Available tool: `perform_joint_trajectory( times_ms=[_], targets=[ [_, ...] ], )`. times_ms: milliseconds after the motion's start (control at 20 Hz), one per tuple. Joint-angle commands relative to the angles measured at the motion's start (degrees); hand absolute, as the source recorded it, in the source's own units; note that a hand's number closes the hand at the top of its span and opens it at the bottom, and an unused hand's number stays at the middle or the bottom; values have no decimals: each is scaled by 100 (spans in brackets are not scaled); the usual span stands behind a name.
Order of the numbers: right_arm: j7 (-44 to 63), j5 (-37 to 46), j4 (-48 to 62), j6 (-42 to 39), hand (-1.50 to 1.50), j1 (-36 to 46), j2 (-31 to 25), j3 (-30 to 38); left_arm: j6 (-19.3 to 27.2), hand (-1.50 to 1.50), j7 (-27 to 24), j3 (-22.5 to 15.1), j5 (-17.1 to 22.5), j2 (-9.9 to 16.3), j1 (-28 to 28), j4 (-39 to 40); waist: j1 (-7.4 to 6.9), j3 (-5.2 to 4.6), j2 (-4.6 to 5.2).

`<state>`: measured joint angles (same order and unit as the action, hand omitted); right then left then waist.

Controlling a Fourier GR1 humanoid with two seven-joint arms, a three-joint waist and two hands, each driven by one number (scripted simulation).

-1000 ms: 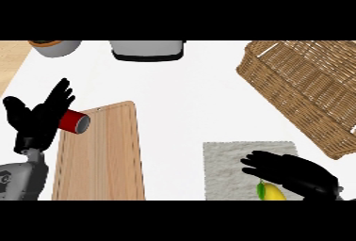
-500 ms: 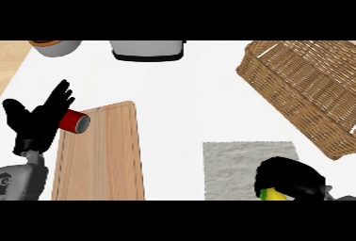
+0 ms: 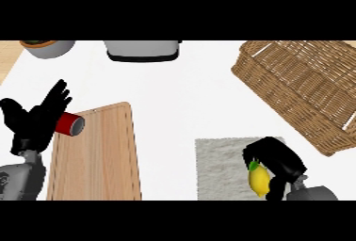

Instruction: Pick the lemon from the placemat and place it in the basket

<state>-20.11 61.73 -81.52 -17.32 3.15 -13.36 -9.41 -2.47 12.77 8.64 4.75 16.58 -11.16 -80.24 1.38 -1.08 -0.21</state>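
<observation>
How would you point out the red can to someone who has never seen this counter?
Find the long wooden cutting board at the counter's left. At its upper left corner lies the red can on its side, right beside the open left hand. It is the only red thing here.

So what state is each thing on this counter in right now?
lemon: on the placemat's right edge, right hand curled round it
right hand: shut on the lemon
left hand: open, fingers up, resting at left
basket: upright, nothing seen inside
placemat: lying flat
red can: on its side, at the cutting board's corner
cutting board: lying flat
</observation>
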Motion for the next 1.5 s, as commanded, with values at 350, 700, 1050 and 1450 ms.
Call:
perform_joint_trajectory(
  times_ms=[350,700,1050,1450],
  targets=[
    [4284,-771,245,1361,150,1139,1320,546,-98,0,59,-214,-24,-94,-233,-37,-509,134,103],
    [5500,-1525,125,3885,150,2527,1333,-137,-130,0,63,-468,-155,-228,-401,47,-816,125,89],
    [7861,-241,1044,5058,150,4534,1336,-644,-169,0,-134,-384,-128,-227,-332,274,-705,79,74],
    [9332,507,2599,4718,150,6520,1335,-492,14,0,221,-253,-147,-158,-627,238,-451,96,59]
  ],
)
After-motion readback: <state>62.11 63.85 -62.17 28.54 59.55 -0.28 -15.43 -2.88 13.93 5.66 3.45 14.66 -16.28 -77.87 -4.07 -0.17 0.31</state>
